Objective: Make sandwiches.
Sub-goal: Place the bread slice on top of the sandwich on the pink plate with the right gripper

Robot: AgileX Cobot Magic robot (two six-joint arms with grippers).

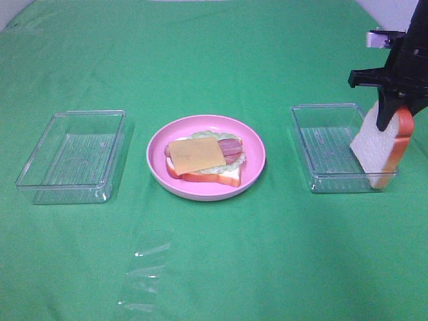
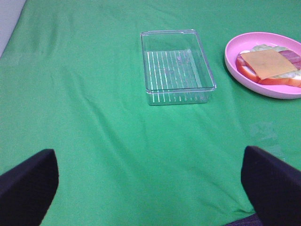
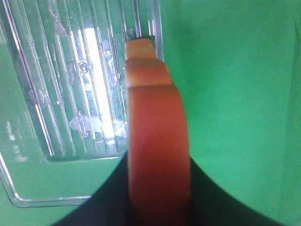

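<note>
Carrying the bread (image 1: 382,148) at right of frame, our right fingers (image 1: 390,110) clamp its crust above the tray (image 1: 319,147); we should level it and center it over the cheese (image 1: 195,154) on the plate (image 1: 254,144) mid-frame. Left fingers (image 2: 150,181) hang released.

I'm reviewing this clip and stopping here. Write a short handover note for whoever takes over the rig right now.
Right end effector: shut on a bread slice, held on edge, tilted, over the right tray.
Left end effector: open, holding nothing, hovering above the cloth near the left tray.
Pink plate: holds the open stack of bottom bread, lettuce, bacon and cheese.
Done: the fillings are stacked and the top slice is picked up.
Left: carry the slice to the plate and lay it flat on the cheese.
</note>
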